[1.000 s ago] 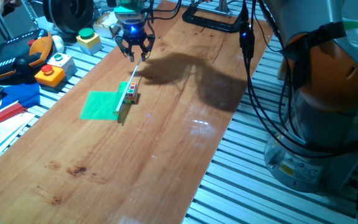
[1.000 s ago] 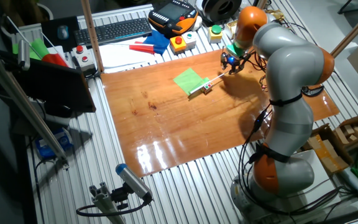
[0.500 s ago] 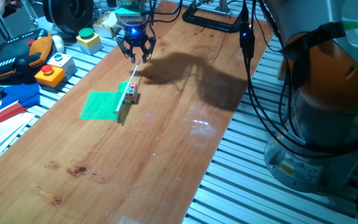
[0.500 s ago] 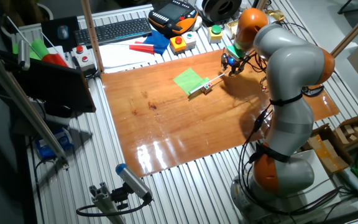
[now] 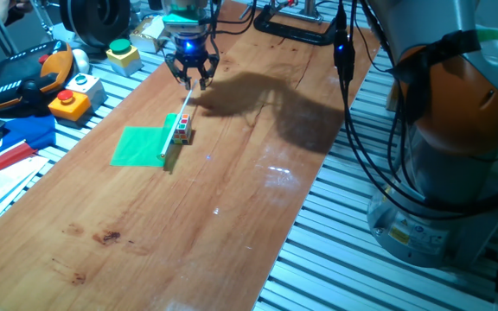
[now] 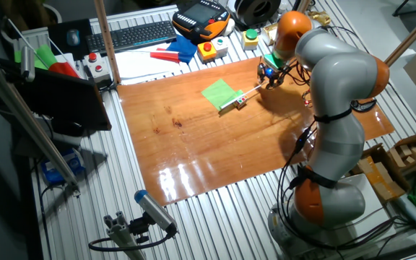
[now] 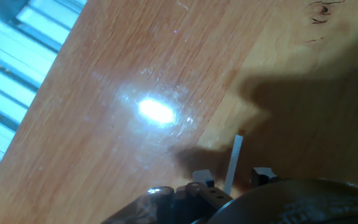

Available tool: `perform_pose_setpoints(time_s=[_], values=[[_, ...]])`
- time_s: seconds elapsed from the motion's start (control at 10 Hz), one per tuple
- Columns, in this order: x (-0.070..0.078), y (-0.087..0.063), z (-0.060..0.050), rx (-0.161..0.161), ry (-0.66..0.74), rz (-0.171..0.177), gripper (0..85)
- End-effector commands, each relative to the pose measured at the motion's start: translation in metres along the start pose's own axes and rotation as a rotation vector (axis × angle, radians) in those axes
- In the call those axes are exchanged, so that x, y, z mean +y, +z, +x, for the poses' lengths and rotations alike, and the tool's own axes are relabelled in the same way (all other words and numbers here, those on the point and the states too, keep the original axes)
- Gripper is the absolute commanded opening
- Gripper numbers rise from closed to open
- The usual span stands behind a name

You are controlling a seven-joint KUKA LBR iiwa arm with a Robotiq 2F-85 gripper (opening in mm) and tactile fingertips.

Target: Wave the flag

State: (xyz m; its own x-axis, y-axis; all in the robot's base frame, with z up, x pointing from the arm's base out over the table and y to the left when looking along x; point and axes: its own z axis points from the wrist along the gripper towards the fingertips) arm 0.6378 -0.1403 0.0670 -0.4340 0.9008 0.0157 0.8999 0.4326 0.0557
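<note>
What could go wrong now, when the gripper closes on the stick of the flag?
The gripper has only the tip of the thin stick between its fingers, so the flag may slip or pivot. The puzzle cube lies against the stick and may get dragged when it lifts.

You get bright, uneven light on the table [image 5: 232, 199]. The arm's shadow [image 5: 266, 104] darkens it. Glare [image 7: 156, 112] blooms in your hand view.

The arm reaches across to the far table edge, gripper [image 5: 192, 80] pointing down, its fingers [image 7: 202, 178] seemingly parted, hanging low.
</note>
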Motion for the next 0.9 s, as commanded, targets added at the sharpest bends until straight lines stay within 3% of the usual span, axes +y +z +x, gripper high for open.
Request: perform_pose_setpoints(time_s=[0.0,0.3,0.5,0.6,0.7,0.8], values=[[-0.0002,0.0014,-0.0002,0.002,0.002,-0.001,36.3],[0.001,0.005,0.0003,0.003,0.004,-0.001,32.3],[0.0013,0.0064,-0.0001,0.004,-0.005,-0.002,25.0],[0.0012,0.0048,-0.0004,0.013,-0.009,-0.003,15.7],[0.0012,0.0025,-0.0006,0.025,-0.012,-0.005,0.7],[0.0022,0.001,-0.0004,0.032,-0.007,-0.005,0.7]])
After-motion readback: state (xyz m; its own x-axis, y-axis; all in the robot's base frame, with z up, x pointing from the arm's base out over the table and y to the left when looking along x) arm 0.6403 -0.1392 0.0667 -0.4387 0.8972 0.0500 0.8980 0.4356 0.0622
